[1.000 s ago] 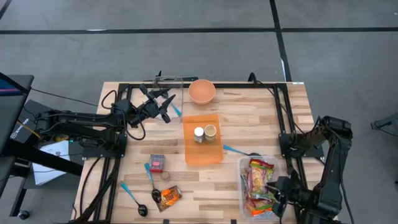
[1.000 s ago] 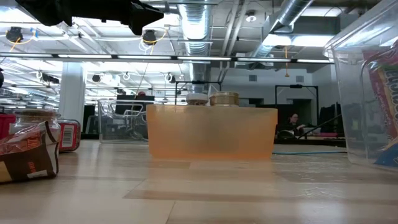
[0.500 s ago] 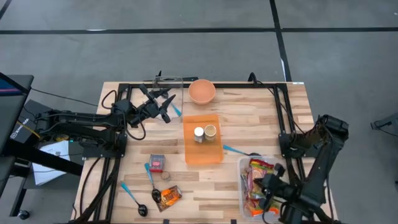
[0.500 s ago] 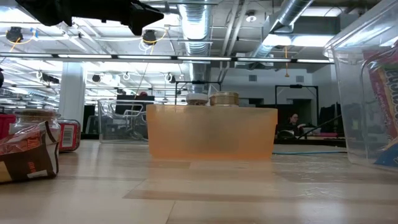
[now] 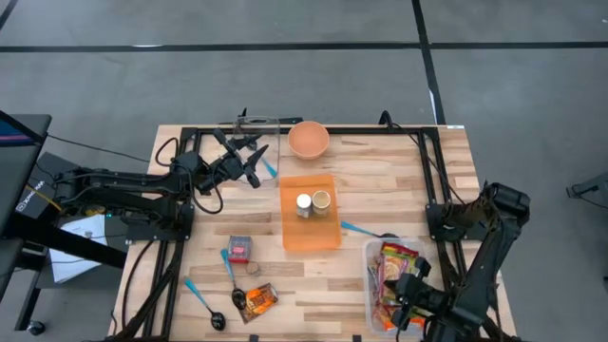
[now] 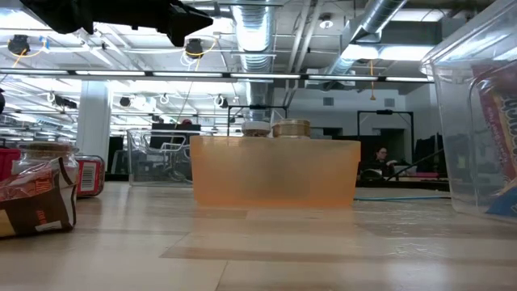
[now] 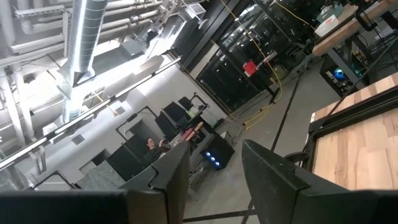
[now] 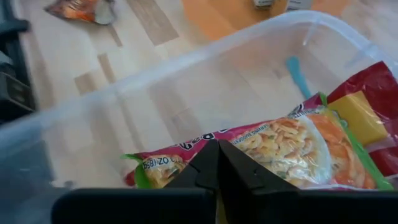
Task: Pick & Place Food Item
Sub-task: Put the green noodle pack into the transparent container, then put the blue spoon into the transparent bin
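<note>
Clear plastic walls of the bin (image 5: 372, 285) at the table's near right enclose crinkly noodle packets (image 8: 292, 146), where the right gripper (image 8: 217, 163) sits, fingers pressed together against one packet. The left gripper (image 5: 249, 163), fingers partly apart and empty, hovers far left near the round bowl (image 5: 309, 139).

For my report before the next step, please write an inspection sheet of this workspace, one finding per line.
Surface: wooden table, with black rails.
Job's things: snack packets in a clear bin; orange tray holding two jars.
Clutter: orange bowl, red box, spoons, wrapped snack.
Grippers: left gripper open, raised at the far left; right gripper shut inside the bin, at a packet.
Cables: black cables near the left arm.
Surroundings: grey floor; seated person behind.
</note>
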Action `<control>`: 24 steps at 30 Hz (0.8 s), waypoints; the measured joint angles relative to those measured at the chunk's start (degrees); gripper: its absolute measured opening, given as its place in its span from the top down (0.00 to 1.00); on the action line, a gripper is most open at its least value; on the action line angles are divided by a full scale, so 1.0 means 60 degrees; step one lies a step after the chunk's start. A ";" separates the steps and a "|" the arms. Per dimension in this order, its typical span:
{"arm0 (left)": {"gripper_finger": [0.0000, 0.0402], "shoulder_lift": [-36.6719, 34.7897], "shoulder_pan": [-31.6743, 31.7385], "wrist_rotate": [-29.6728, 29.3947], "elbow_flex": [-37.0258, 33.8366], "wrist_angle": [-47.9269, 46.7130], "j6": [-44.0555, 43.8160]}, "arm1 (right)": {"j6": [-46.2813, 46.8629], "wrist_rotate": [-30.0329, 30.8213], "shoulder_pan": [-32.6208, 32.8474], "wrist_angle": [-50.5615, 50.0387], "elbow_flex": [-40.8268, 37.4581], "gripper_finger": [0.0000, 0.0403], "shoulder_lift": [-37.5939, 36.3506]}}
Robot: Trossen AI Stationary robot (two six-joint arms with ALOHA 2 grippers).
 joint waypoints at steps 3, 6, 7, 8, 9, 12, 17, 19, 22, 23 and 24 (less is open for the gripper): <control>0.65 -0.0001 0.0001 0.0000 -0.0002 -0.0003 -0.0004 | 0.0056 0.0209 0.0038 -0.0052 -0.0006 0.99 0.0153; 0.65 0.0000 0.0004 0.0000 -0.0002 0.0000 -0.0004 | 0.0059 0.0879 0.0240 -0.0128 -0.0010 0.99 0.0017; 0.65 0.0000 0.0004 0.0000 0.0001 0.0000 -0.0004 | 0.0059 0.1086 0.0298 -0.0146 -0.0008 0.99 -0.0082; 0.65 -0.0002 0.0000 0.0000 -0.0002 0.0002 -0.0005 | 0.0059 0.1299 0.0380 -0.0194 -0.0006 0.98 -0.0183; 0.65 0.0000 0.0000 0.0000 -0.0002 0.0004 -0.0004 | 0.0062 0.1490 0.0461 -0.0257 -0.0006 0.98 -0.0299; 0.65 -0.0001 0.0001 0.0000 0.0001 0.0004 -0.0007 | 0.0059 0.2195 0.0642 -0.0442 -0.0006 0.96 -0.0637; 0.65 -0.0004 0.0004 0.0004 -0.0002 0.0004 0.0000 | -0.0361 0.3771 0.0577 -0.0903 -0.0003 0.93 -0.0874; 0.65 -0.0001 0.0000 0.0003 0.0001 0.0004 0.0000 | -0.0502 0.4387 0.0395 -0.1231 -0.0003 0.92 -0.0874; 0.65 -0.0003 0.0001 0.0000 -0.0001 0.0004 -0.0004 | -0.0050 0.4662 -0.0150 -0.2132 -0.0003 0.90 -0.0874; 0.65 -0.0002 0.0003 0.0001 -0.0002 0.0004 -0.0007 | 0.0338 0.4589 -0.0394 -0.2589 0.0004 0.89 -0.0890; 0.65 -0.0003 0.0000 0.0001 -0.0001 0.0006 -0.0007 | 0.0744 0.4431 -0.0650 -0.3064 0.0014 0.88 -0.0949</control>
